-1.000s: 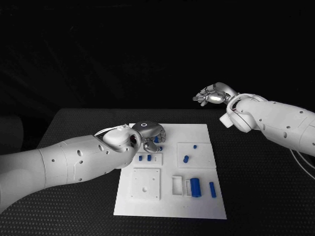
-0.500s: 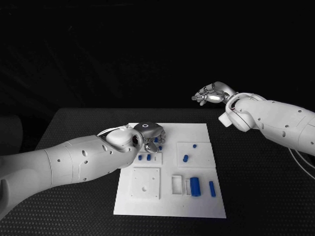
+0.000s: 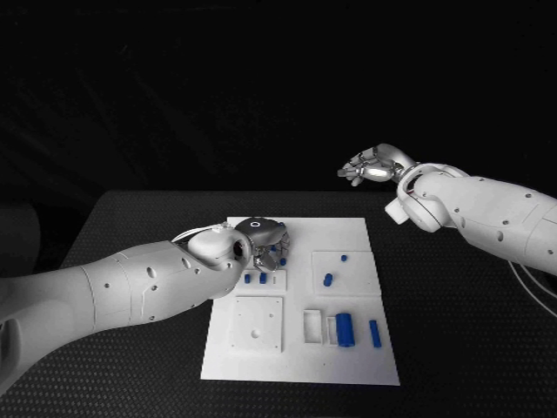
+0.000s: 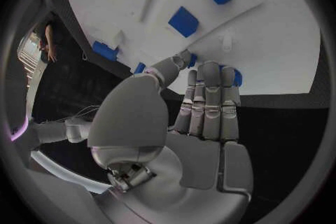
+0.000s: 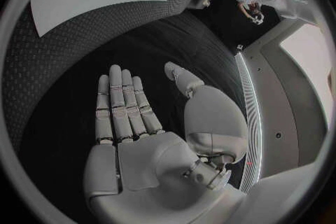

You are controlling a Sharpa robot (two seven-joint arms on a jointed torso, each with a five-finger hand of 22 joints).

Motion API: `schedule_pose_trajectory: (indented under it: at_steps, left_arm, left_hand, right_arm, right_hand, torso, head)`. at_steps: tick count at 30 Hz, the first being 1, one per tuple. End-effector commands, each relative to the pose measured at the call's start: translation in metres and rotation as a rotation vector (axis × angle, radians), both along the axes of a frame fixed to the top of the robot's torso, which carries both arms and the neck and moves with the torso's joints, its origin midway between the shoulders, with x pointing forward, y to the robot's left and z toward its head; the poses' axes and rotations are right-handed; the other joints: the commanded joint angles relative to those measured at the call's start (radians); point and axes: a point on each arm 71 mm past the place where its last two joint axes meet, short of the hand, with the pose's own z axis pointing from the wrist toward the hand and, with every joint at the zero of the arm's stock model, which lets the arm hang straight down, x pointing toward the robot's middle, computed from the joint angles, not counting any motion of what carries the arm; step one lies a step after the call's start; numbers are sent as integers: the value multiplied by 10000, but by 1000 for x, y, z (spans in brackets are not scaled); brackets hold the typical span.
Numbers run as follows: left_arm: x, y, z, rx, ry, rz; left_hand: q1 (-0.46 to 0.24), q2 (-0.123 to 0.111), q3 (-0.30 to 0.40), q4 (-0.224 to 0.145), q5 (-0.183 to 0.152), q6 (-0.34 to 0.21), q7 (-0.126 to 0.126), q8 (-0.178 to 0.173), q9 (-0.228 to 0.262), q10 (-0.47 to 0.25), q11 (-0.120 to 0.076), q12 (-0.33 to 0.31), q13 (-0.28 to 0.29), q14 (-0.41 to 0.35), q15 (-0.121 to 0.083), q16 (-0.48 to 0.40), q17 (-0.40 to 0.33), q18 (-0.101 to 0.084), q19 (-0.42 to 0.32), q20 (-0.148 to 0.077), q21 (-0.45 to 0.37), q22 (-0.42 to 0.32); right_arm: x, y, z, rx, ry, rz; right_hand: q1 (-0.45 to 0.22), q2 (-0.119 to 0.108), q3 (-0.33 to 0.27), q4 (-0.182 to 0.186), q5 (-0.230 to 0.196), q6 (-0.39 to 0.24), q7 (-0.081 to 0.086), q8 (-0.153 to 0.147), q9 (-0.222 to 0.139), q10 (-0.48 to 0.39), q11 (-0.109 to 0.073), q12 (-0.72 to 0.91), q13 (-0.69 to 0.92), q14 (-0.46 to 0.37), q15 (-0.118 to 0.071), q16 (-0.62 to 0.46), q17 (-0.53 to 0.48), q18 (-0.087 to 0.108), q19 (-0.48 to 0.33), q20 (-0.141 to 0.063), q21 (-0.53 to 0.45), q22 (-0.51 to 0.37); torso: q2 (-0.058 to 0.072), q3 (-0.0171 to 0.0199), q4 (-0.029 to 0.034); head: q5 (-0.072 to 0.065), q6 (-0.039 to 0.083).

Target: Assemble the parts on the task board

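While left hand (image 3: 264, 237) is fingers-curled low over task board (image 3: 354, 366), holding nothing | right hand (image 3: 374, 165) raised, spread, holding nothing

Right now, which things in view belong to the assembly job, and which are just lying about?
Belongs to the job:
task board
blue parts
left hand, low over the board's far end
right hand, held up beyond the table, holding nothing

Just lying about:
black table, which only carries the board
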Motion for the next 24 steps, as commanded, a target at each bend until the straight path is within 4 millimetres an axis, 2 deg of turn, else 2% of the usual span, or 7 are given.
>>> schedule_pose_trajectory:
  at_steps: [1, 12, 24]
  left_arm:
    - [-1, -3, -2, 98, 63, -146]
    - [-3, -7, -11, 81, 194, -136]
    - [-2, -9, -13, 133, 256, -99]
  left_hand:
    - [-43, 138, -56, 38, 40, 87, -6, 40, -21, 99, -5, 31, -27, 44, 7, 57, 19, 74, 96, -92, 61, 234]
    - [-84, 262, -70, 82, 44, 107, 18, 43, -61, 200, -12, 22, -88, 75, -3, 209, 56, 85, 130, -110, 112, 232]
    - [-104, 366, -72, 107, 46, 114, 75, 39, -98, 321, -7, 33, -129, 90, -1, 330, 77, 101, 151, -114, 148, 228]
  right_arm:
    - [0, 2, 0, 29, 26, 170]
    - [-1, 4, 0, 41, 26, 207]
    - [-1, 5, 0, 53, 28, 233]
  right_hand:
    - [-35, 24, -5, -56, 40, -54, 102, 61, -11, 45, -1, -39, -4, 26, 47, -66, 10, 65, 32, 34, -62, 11]
    - [-37, 28, -7, -57, 52, -54, 102, 64, -14, 46, -1, -40, -4, 26, 47, -69, 13, 66, 35, 35, -70, 18]
    - [-39, 30, -11, -60, 59, -53, 102, 68, -16, 47, -1, -40, -4, 26, 47, -71, 16, 67, 37, 36, -79, 26]
  torso:
    - [6, -5, -4]
    - [12, 0, -13]
    - [0, -1, -2]
  head:
    - [-5, 1]
    - [-35, -4]
    - [-53, -4]
